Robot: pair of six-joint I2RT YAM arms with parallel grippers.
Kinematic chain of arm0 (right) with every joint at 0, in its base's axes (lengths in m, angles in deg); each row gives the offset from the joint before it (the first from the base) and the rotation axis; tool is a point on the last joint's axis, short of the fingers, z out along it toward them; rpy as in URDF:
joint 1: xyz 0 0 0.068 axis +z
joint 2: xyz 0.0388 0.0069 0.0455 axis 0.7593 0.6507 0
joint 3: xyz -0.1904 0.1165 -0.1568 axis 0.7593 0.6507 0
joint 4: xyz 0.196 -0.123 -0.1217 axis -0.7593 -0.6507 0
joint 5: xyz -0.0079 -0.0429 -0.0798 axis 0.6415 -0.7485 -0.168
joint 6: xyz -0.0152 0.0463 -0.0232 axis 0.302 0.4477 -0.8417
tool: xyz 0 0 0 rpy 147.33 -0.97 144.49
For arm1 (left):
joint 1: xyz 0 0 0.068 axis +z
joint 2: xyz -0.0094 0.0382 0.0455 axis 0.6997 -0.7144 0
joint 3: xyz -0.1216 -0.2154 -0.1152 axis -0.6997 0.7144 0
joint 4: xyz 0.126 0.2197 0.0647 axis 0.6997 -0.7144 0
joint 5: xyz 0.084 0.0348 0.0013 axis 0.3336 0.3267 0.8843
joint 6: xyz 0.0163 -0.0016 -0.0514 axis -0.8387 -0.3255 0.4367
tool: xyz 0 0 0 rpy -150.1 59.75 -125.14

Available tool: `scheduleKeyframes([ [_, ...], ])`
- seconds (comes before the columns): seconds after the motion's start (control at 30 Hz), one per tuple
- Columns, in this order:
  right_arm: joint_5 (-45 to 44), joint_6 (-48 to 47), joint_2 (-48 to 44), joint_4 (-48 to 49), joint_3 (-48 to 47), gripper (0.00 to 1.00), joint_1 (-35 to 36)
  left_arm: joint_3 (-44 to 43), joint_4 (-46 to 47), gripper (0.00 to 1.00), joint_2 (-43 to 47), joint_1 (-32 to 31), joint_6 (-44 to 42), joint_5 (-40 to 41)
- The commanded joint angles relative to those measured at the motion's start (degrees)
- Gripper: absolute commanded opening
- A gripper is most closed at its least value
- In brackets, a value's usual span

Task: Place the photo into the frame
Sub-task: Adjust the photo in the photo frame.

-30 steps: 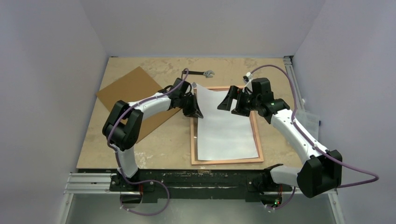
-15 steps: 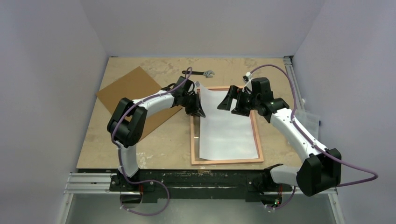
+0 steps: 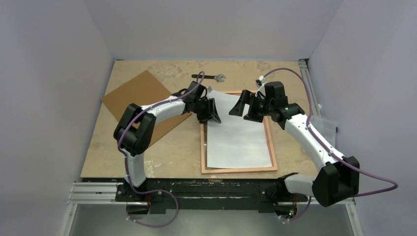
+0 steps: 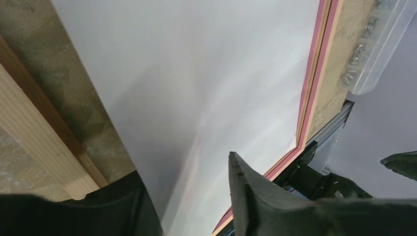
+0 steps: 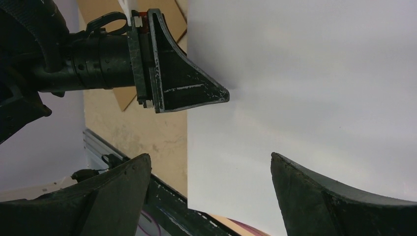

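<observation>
The photo (image 3: pixel 238 137) lies white back up inside the pink-edged frame (image 3: pixel 269 142) on the table. In the left wrist view the photo (image 4: pixel 196 73) fills most of the picture, with the frame's pink rail (image 4: pixel 314 83) beyond it. My left gripper (image 3: pixel 213 118) is at the photo's upper left edge, open, and that edge runs loose between its parted fingers (image 4: pixel 246 196). My right gripper (image 3: pixel 239 115) hovers wide open over the photo's upper part (image 5: pixel 319 73), holding nothing. From the right wrist, the left gripper's finger (image 5: pixel 196 93) shows at the sheet's edge.
A plain brown board (image 3: pixel 142 98) lies at the back left, partly under the left arm. A black wrench (image 3: pixel 209 76) lies behind the frame. A clear plastic box of screws sits off the table's right edge. A metal rail (image 3: pixel 196 189) runs along the front.
My left gripper has opened off the photo's left edge after carrying it slightly right. The raised corner has settled flatter into the frame. The right arm has not moved.
</observation>
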Motion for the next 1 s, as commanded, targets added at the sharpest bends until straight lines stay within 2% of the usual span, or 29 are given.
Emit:
scheduleKeyframes([
  [0.0, 0.4, -1.2, -0.2, 0.5, -2.1, 0.91, -0.3, -1.1, -2.9, 0.53, 4.6, -0.9, -1.1, 4.1],
  [0.1, 0.4, -1.2, -0.6, 0.5, -1.9, 0.91, -0.3, -2.6, -8.1, 0.72, 6.9, -1.6, -3.0, 9.2],
  [0.27, 0.1, -1.4, -0.8, 0.4, -1.7, 0.91, -0.3, -5.8, -17.0, 0.86, 10.2, -3.4, -5.4, 18.3],
  [0.6, 0.0, -2.5, -0.8, -0.1, -1.3, 0.91, -0.3, -4.3, -23.2, 0.89, 17.0, -3.9, -6.6, 29.7],
  [0.8, -0.3, -2.5, -0.1, -0.3, -0.6, 0.91, -0.2, -0.7, -23.3, 0.89, 18.8, -3.8, -6.4, 32.7],
  [0.97, 0.6, -1.7, 1.9, 1.2, 0.3, 0.91, 0.2, 4.7, -21.1, 0.90, 17.9, -2.0, -4.8, 31.6],
])
